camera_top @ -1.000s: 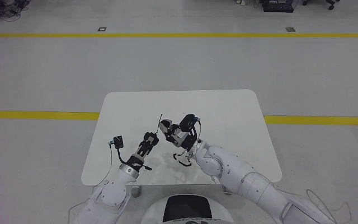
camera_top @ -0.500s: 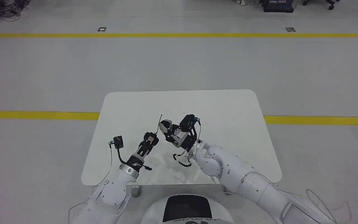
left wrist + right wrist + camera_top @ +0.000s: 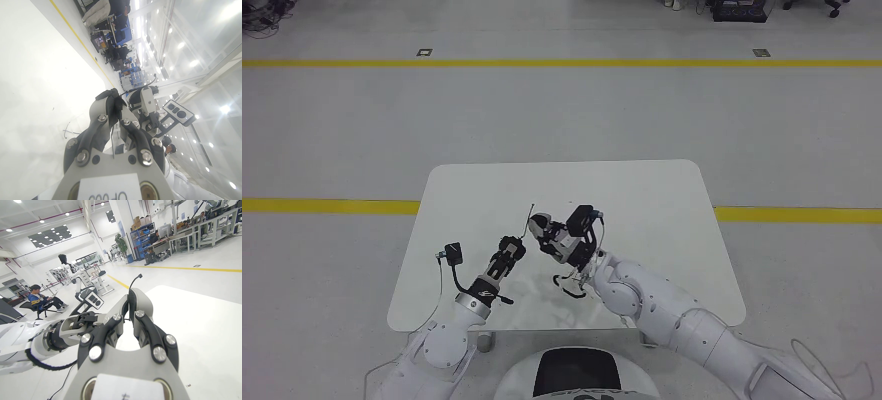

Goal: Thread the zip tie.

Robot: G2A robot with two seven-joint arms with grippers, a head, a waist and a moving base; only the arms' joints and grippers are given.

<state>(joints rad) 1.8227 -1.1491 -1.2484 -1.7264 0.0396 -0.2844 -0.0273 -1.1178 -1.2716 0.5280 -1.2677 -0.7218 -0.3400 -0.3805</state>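
The zip tie (image 3: pixel 529 218) is a thin black strap held above the middle of the white table (image 3: pixel 642 200) by both grippers, which sit close together. My right gripper (image 3: pixel 538 229) is shut on it. In the right wrist view the head end of the zip tie (image 3: pixel 134 281) curves up out of the closed tips of that gripper (image 3: pixel 129 294). My left gripper (image 3: pixel 516 244) is just to the left of it and nearer me. In the left wrist view the left gripper (image 3: pixel 113 98) is shut on the strap, and the tail of the zip tie (image 3: pixel 112 140) runs back between its fingers.
The table's rounded far corner (image 3: pixel 102 81) and front edge (image 3: pixel 542 328) border grey floor with yellow lines (image 3: pixel 332 205). Bare tabletop lies to the right (image 3: pixel 672 250) and behind the grippers. The left forearm (image 3: pixel 75 323) lies close beside the right gripper.
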